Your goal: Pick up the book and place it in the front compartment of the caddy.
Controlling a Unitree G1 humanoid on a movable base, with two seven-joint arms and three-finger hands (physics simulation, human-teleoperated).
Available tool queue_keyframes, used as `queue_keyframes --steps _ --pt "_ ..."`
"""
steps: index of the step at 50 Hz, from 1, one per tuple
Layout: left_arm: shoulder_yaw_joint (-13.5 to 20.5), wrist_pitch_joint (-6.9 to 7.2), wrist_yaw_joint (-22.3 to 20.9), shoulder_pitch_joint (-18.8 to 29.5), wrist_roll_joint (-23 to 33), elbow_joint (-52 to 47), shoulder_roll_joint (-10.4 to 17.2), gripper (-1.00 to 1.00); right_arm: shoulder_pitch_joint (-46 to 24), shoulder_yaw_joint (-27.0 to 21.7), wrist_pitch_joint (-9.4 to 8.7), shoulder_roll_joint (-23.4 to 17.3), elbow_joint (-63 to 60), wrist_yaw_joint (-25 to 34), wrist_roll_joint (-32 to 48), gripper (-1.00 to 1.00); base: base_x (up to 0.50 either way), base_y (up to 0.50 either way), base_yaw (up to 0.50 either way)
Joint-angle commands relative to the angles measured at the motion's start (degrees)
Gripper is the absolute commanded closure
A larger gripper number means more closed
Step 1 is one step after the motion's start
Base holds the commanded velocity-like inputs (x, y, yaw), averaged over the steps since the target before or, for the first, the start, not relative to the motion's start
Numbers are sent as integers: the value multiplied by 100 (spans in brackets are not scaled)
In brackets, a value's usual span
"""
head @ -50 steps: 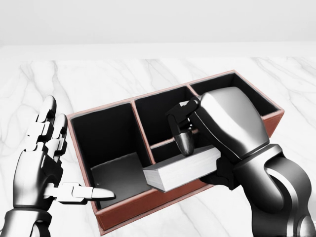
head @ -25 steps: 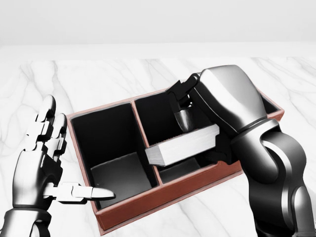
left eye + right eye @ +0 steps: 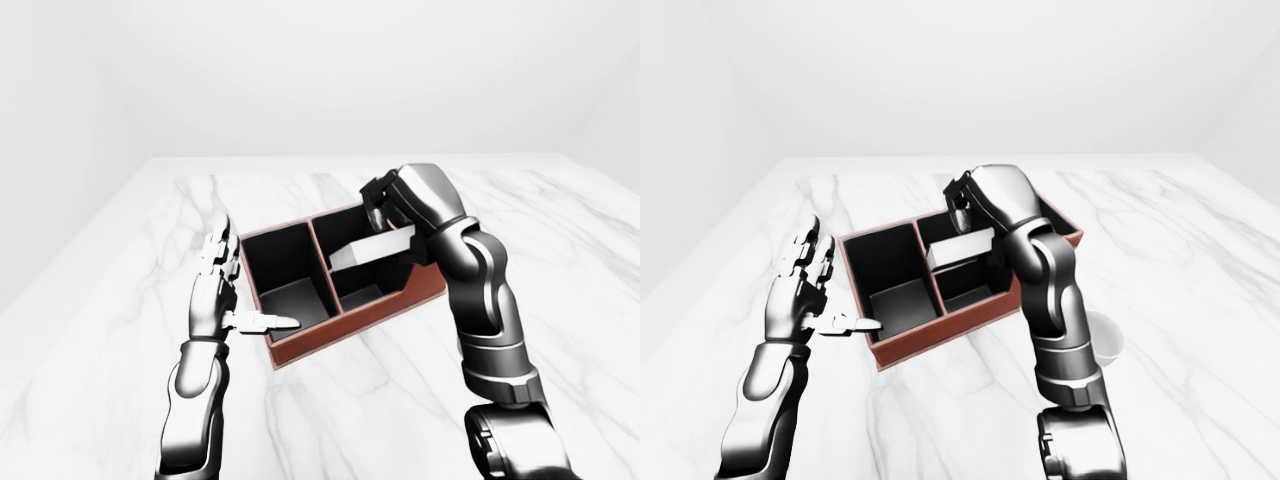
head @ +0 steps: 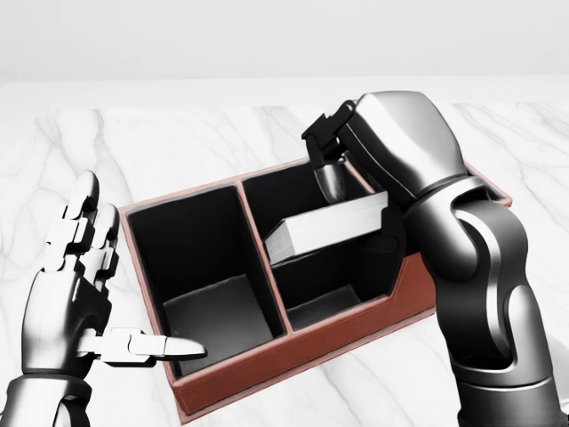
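Grey closed book (image 4: 327, 228) hangs tilted over the red-brown caddy's (image 4: 293, 351) centre compartment, clamped in our right hand (image 4: 342, 169); left hand (image 4: 84, 289) open. Placing step: we lower, then release.

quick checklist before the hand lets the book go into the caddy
1. Right hand closed round the book: ok.
2. Book over the caddy, not outside its walls: ok.
3. Book level: not ok, it tilts, its left end lower in the head view.
4. Book clear of the dividers: cannot tell, the right arm hides its far end.
5. Left hand open and out of the book's path, thumb tip at the left compartment's edge: ok.
6. Which compartment is below the book: the centre one.
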State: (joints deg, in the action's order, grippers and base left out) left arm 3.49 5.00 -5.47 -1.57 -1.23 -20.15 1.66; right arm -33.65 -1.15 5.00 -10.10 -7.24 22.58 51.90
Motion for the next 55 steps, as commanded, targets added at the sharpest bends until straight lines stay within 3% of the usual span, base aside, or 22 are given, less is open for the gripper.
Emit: queue_keyframes --steps 1,15,16,24,26,55 --pt "2 0 4 9 19 35 0 -100 -344 -23 0 -29 543 -388 -58 100 0 0 0" --pt "3 0 2 7 20 43 0 -100 -362 -18 0 -31 582 -406 -54 100 0 0 0" --pt "-9 0 0 5 30 36 2 -100 -525 50 0 -17 1074 -660 27 100 0 0 0" --pt "-8 0 -2 5 33 35 0 -100 -541 42 0 -8 1118 -676 41 100 0 0 0" --pt "7 0 -4 22 21 49 3 -100 -743 95 0 8 1580 -911 123 100 0 0 0" --pt "-2 0 -5 -3 33 18 0 -100 -1274 142 0 30 2378 -1241 218 100 0 0 0"
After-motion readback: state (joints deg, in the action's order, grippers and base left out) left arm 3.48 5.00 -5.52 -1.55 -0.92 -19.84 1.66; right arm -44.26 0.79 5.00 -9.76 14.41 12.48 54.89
